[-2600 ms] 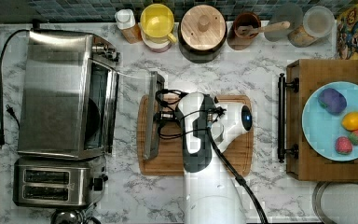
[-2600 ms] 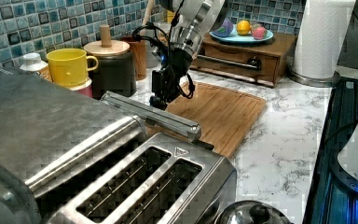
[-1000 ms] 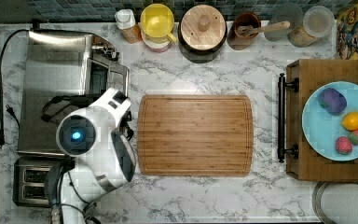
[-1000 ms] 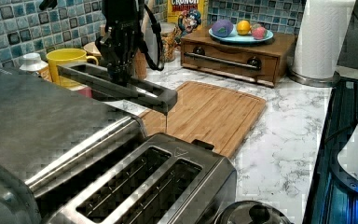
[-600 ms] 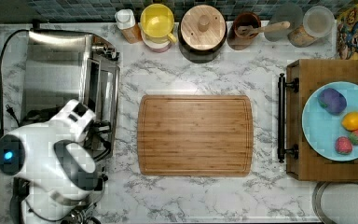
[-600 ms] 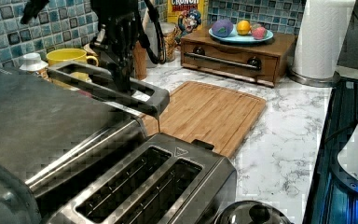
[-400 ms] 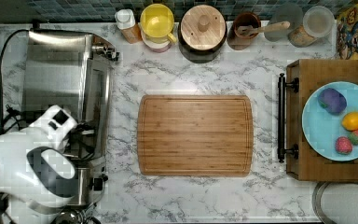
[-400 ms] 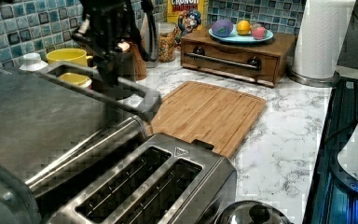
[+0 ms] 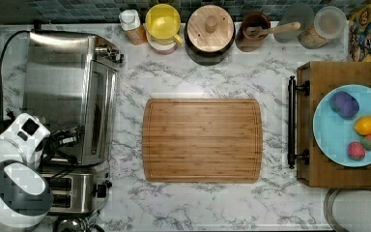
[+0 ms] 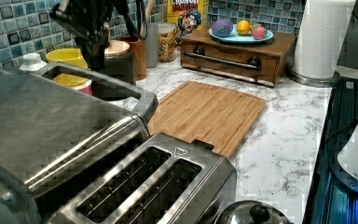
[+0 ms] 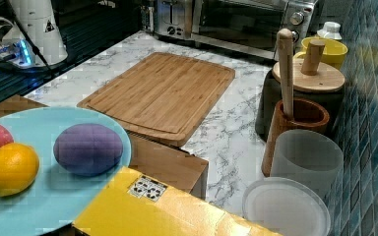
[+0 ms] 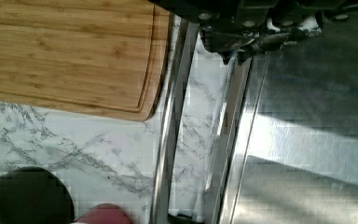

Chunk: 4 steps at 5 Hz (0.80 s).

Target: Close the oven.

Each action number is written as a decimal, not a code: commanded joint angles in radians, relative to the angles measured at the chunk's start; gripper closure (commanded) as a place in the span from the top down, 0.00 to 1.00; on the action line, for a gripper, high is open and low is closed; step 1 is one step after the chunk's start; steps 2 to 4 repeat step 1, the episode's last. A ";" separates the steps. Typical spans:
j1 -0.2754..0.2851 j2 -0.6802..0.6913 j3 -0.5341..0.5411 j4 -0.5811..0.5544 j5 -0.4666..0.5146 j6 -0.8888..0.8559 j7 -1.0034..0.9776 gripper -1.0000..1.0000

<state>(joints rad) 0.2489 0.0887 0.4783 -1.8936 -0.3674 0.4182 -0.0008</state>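
A heavy, rigid steel oven (image 9: 65,92) sits on a marble worktop (image 9: 198,203), its smooth bar handle (image 10: 121,88) the natural hold; the jaws are closed.

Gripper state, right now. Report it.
Gripper: closed; it sits at the top edge of the oven door, by the handle.

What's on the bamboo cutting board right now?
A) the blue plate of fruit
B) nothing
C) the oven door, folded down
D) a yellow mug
B: in the top view the cutting board is bare, and the oven door is raised against the oven front, off the board.
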 commanded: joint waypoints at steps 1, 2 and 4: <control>-0.083 -0.070 -0.080 0.186 0.308 -0.121 -0.152 0.00; -0.083 -0.070 -0.080 0.186 0.308 -0.121 -0.152 0.00; -0.083 -0.070 -0.080 0.186 0.308 -0.121 -0.152 0.00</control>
